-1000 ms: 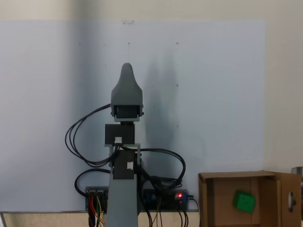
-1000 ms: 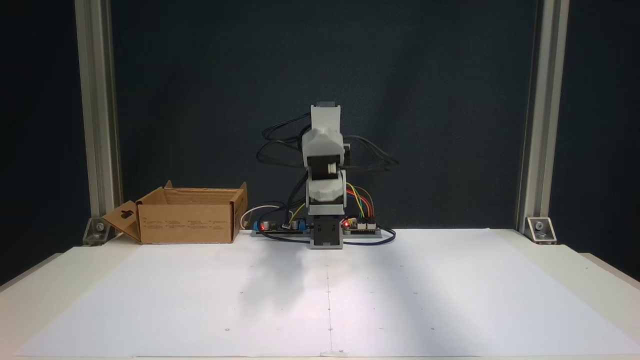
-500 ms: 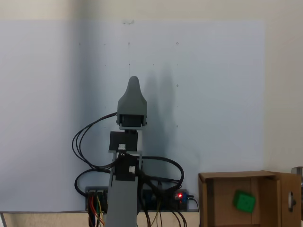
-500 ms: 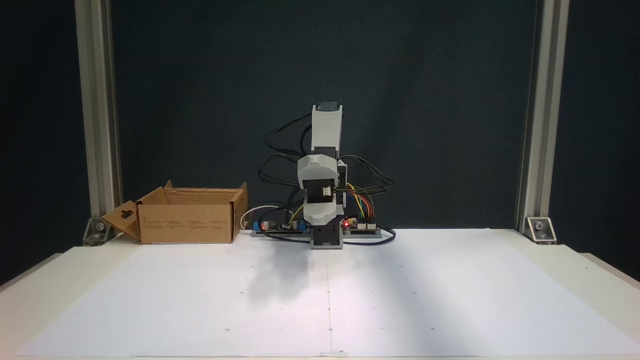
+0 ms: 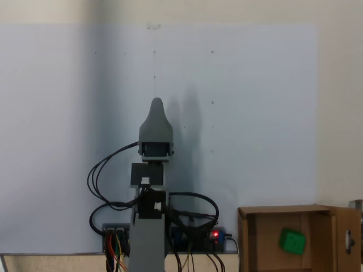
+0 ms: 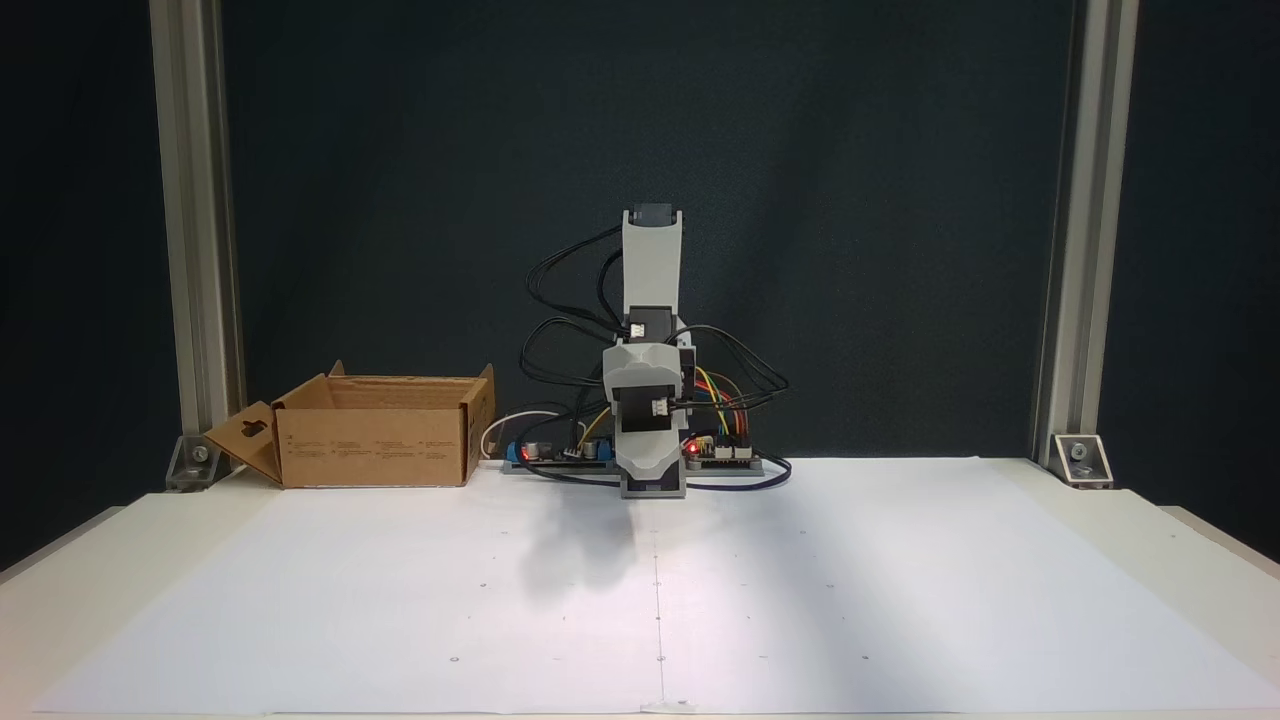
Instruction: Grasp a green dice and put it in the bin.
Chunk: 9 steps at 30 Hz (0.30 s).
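The green dice (image 5: 292, 241) lies inside the bin (image 5: 252, 238), a brown cardboard box with upright flaps at the lower right of a fixed view. From the front, the bin (image 6: 375, 440) stands left of the arm's base and its walls hide the dice. My gripper (image 5: 155, 105) is a single grey pointed shape over the white sheet, well left of the bin. In the front view the gripper (image 6: 650, 470) hangs low before the base with nothing seen in it. Only one tip shows, so its state is unclear.
Black cables and coloured wires (image 6: 725, 400) loop around the arm's base, beside circuit boards with red lights (image 6: 690, 452). Aluminium posts (image 6: 195, 250) stand at the table's back corners. A white paper sheet (image 6: 800, 600) covers the table in front of the arm.
The arm has folded down toward its base, and the gripper dropped lower in the front view and drew back slightly. The dice and bin have not moved.
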{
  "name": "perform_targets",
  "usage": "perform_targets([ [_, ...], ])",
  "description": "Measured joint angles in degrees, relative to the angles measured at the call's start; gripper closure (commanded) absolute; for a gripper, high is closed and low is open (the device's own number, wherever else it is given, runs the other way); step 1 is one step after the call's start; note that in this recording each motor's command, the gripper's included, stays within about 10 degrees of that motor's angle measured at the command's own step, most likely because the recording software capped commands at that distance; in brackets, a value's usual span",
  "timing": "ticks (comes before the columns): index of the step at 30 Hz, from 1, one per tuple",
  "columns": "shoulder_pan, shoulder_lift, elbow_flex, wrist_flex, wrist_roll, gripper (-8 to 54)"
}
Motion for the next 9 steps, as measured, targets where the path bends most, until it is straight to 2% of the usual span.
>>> perform_targets([
  [9, -0.2, 0.0, 0.1, 0.0, 0.0, -0.1],
])
